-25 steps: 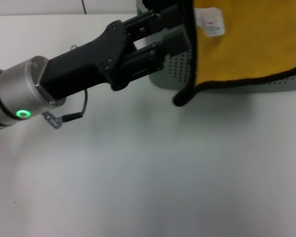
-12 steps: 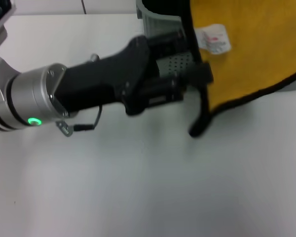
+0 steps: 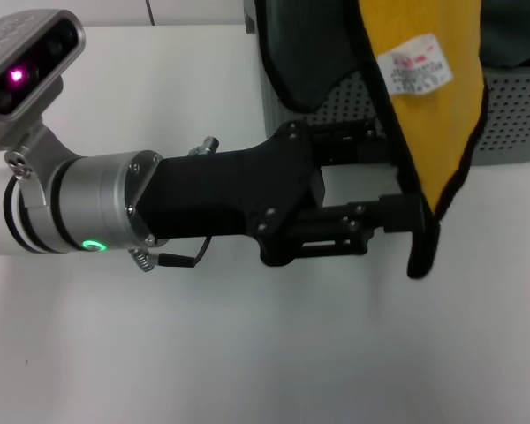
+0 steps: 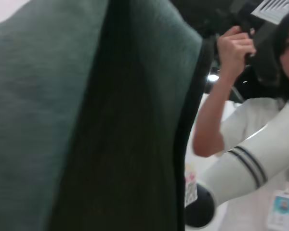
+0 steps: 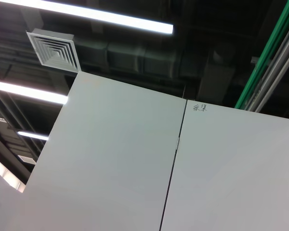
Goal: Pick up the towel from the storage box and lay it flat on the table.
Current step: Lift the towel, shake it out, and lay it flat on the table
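**Yellow towel hangs in front of the box, left arm reaches to its edge**

The mustard-yellow towel (image 3: 424, 106) hangs down from above the picture's top edge, in front of the grey-green storage box (image 3: 512, 124), with its lower corner and black loop just above the white surface (image 3: 247, 353). What holds its top is out of view. The left gripper (image 3: 406, 190) reaches in from the left, and its jaws stand apart, one on the far side and one on the near side of the towel's black-trimmed left edge; they are not yet clenched on it, as far as I can judge. The towel's grey-teal other side hangs in front of the box's left part.

To do this step well, the jaws should close on the towel's edge and then pull it sideways so the towel spreads before it comes down.

The left wrist view shows mostly the towel's grey-teal side (image 4: 62, 120) and a person (image 4: 260, 134) behind, which the head view does not show. The right wrist view shows mostly white wall panels, with ceiling above; the right gripper is not visible.
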{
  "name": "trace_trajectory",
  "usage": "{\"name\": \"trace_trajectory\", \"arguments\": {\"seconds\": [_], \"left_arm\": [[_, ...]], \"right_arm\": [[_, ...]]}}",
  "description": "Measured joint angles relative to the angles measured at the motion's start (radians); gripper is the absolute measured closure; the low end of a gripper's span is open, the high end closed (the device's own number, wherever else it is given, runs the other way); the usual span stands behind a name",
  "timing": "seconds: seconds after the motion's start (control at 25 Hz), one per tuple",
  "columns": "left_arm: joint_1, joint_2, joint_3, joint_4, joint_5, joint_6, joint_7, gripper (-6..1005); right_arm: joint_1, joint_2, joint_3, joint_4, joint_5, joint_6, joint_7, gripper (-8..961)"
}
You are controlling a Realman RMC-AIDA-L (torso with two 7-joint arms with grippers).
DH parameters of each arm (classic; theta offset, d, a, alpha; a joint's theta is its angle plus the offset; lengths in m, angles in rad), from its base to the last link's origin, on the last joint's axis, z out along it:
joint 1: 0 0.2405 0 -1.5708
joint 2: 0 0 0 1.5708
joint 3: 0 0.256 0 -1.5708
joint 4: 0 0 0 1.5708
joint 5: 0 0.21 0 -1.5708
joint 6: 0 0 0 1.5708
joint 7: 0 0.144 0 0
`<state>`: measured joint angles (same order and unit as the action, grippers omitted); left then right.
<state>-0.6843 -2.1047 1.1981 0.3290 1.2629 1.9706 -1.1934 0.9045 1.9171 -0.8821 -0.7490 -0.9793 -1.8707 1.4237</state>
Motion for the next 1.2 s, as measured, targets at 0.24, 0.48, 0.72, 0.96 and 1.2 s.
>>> {"name": "trace_trajectory", "arguments": {"seconds": [0.24,0.48,0.72,0.96,1.2], "left_arm": [[0.000,0.000,-0.001,-0.038,-0.029,-0.095,0.000,418],[0.013,0.001,-0.006,-0.051,-0.051,-0.144,-0.003,419],[0.016,0.005,-0.007,-0.051,-0.062,-0.142,-0.019,421],[0.026,0.010,-0.007,-0.051,-0.069,-0.139,-0.033,424],[0.054,0.019,-0.006,-0.045,-0.064,-0.139,-0.041,459]], "right_arm": [[0.003,0.021,-0.003,-0.010,0.001,0.028,-0.009,897],[0.007,0.037,-0.002,-0.037,0.002,0.041,-0.026,896],[0.005,0.032,-0.002,-0.041,0.001,0.045,-0.029,894],[-0.006,0.026,0.005,-0.041,0.005,0.040,-0.029,893],[-0.019,0.019,0.012,-0.041,0.013,0.030,-0.025,892]]}}
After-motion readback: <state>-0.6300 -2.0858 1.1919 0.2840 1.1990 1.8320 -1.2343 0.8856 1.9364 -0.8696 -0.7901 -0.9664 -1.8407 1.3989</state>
